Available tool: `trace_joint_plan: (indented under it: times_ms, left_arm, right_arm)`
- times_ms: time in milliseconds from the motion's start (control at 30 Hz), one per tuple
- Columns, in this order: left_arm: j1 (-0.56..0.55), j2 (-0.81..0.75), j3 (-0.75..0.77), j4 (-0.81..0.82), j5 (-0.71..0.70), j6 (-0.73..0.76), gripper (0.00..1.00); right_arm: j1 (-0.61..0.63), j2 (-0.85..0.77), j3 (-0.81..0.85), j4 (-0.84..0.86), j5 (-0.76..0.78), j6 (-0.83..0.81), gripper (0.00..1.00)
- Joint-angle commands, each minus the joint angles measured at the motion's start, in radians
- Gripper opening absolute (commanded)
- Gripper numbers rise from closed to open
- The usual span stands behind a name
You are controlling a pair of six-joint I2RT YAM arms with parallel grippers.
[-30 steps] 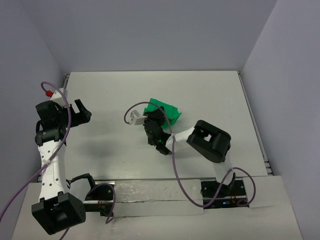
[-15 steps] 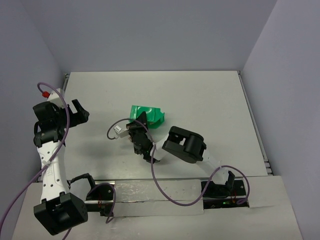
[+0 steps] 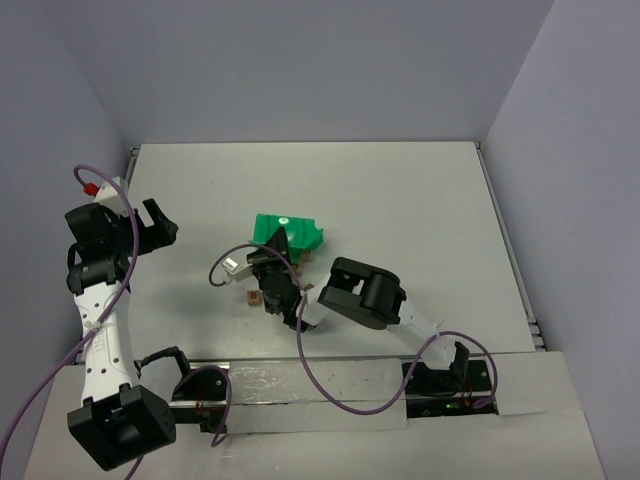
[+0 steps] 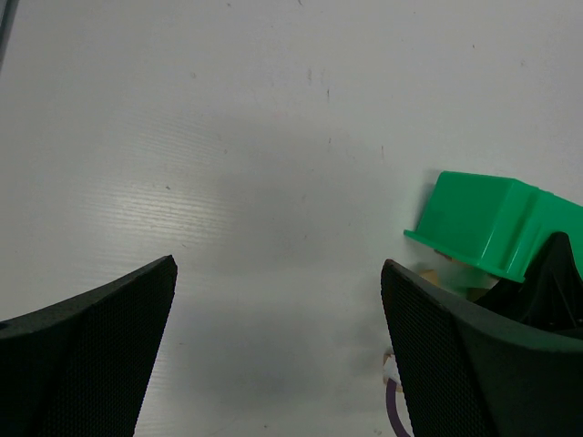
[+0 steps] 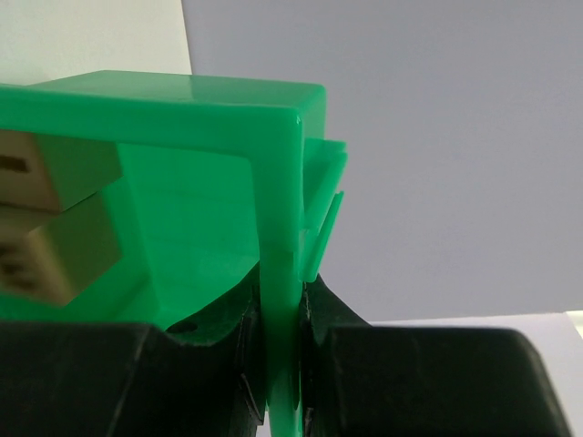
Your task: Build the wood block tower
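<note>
While right fingers (image 5: 410, 382) clamp wall of tilted green bin (image 3: 290, 230), wood blocks (image 3: 254, 297) lie near it; left fingers (image 4: 91, 364) spread, empty.

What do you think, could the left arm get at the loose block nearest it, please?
Probably yes: the block lies on the table beside the right gripper, which clamps the bin; the left gripper is open though the right gripper's camera and cable stand between, and clearance looks tight.

A pale grey table (image 3: 400, 190) sits boxed in by plain lavender walls (image 3: 300, 70).
</note>
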Motion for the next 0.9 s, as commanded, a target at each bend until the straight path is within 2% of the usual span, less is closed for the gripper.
trace_joint_plan:
  times_ms: [0, 433, 733, 867]
  left_arm:
    - [0.01, -0.003, 0.016, 0.02, 0.021, -0.016, 0.99]
    - [0.011, -0.007, 0.011, 0.026, 0.02, -0.012, 0.99]
    - [0.012, -0.023, 0.009, 0.022, 0.027, 0.0, 0.99]
    - [0.012, -0.034, 0.005, 0.026, 0.042, 0.014, 0.99]
  right_arm:
    - [-0.007, 0.042, 0.041, 0.399, -0.029, -0.021, 0.0]
    - [-0.104, -0.046, 0.064, 0.398, -0.05, -0.044, 0.0]
    - [-0.119, -0.122, 0.034, 0.387, -0.03, -0.018, 0.0]
    - [-0.117, -0.231, -0.058, 0.19, -0.006, 0.133, 0.0]
